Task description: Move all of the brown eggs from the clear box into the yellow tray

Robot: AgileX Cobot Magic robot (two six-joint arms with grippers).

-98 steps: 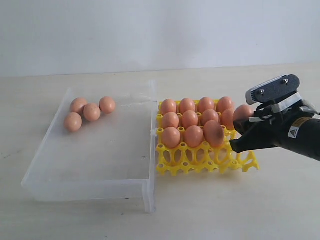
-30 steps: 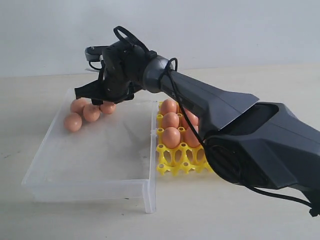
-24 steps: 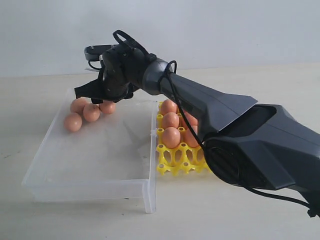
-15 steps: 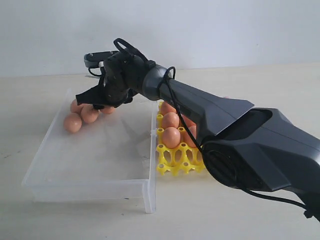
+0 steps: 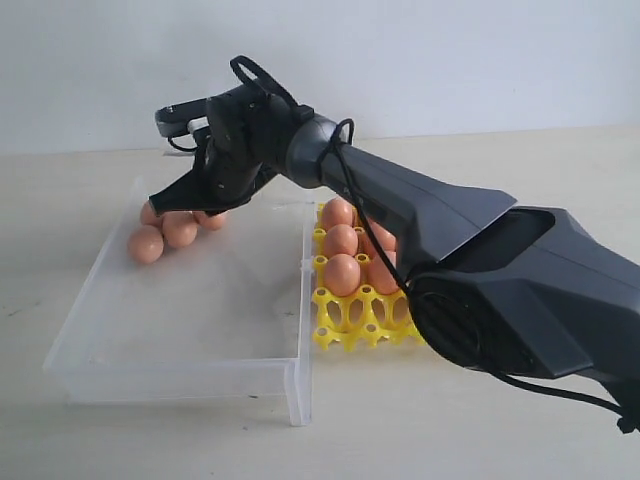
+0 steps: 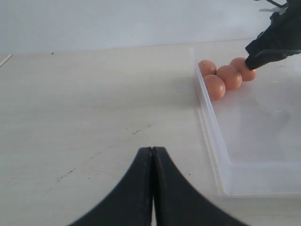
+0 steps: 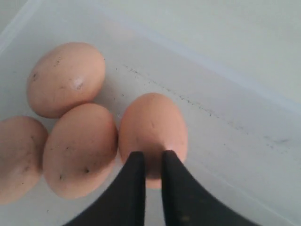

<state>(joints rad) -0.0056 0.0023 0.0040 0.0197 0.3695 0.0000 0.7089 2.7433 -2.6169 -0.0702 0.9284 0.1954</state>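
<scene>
Just beyond r. hand tips: brown egg

Smooth plastic clear box and yellow tray; matt, speckled brown eggs.

The box lies on the table at the left of the exterior view, and the egg tray is just beside its right wall. Four eggs cluster in the box's far left corner, and others fill the tray's cups. The right gripper is over that cluster. The left gripper is over the table, left of the box.
</scene>
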